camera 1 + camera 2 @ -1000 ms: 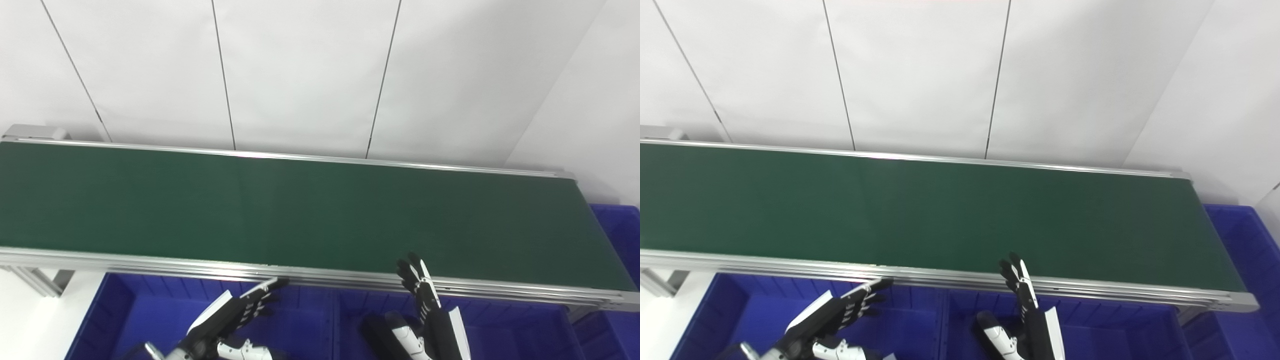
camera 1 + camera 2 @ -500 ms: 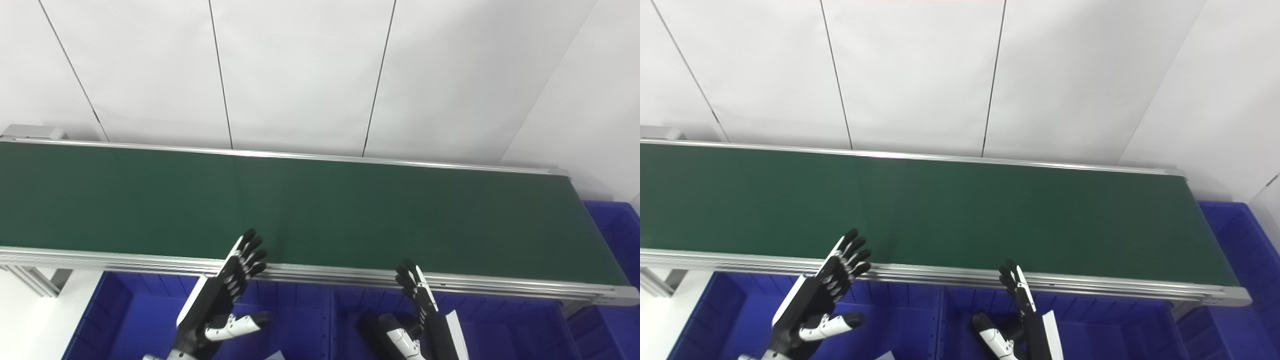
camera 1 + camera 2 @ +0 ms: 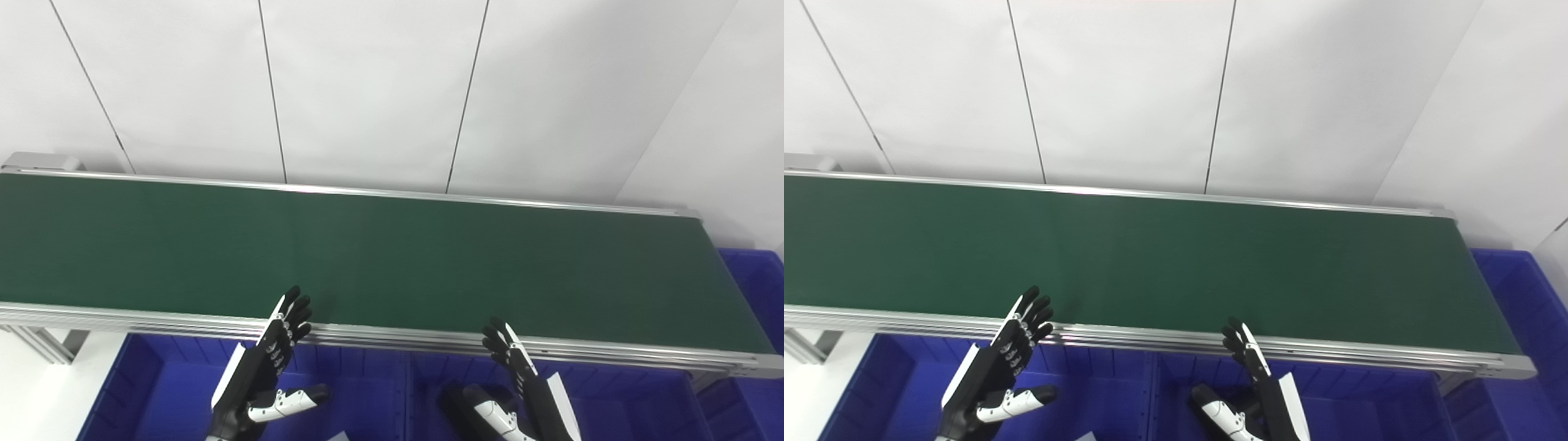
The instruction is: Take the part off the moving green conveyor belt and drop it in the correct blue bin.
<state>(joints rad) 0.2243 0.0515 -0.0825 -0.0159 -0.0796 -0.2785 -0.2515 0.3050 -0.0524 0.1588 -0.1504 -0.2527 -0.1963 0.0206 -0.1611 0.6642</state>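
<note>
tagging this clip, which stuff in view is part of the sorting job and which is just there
Job:
belt, no part on it in view
near bins
left hand, open
right hand, open

Just there:
end bin past the belt's right end, role unclear
wall
white scrap at the bottom edge

A white panelled wall (image 3: 367, 92) fills the upper half of the frame, split by 3 thin dark seams (image 3: 274, 92); a pale floor patch (image 3: 30, 392) shows lower left.
</note>
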